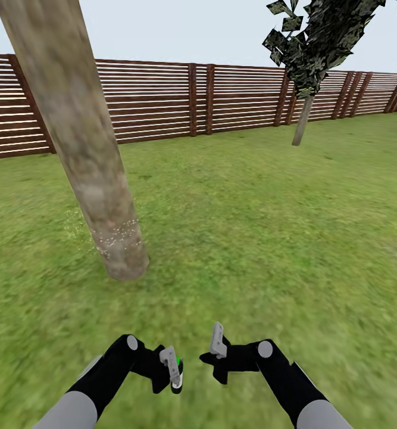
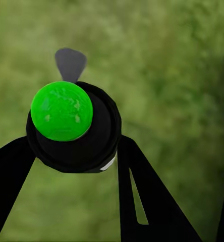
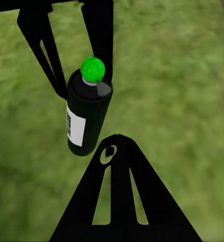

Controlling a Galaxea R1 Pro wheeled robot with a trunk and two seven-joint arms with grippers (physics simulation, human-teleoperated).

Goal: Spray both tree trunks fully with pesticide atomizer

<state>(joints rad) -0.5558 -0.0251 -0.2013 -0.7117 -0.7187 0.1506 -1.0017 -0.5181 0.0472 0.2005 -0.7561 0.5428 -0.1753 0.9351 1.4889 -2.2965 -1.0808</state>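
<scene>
My left gripper is shut on the pesticide atomizer, a black can with a bright green cap and a white label. It hangs low over the grass floor, and the left fingers press both of its sides. My right gripper is beside it, shut and holding nothing. A thick beige-grey tree trunk leans ahead on the left. White pesticide specks dot its base and the grass beside it. A second tree stands far back on the right.
A brown slatted fence runs across the back of the lawn. Open grass lies between the two trees and ahead of my arms.
</scene>
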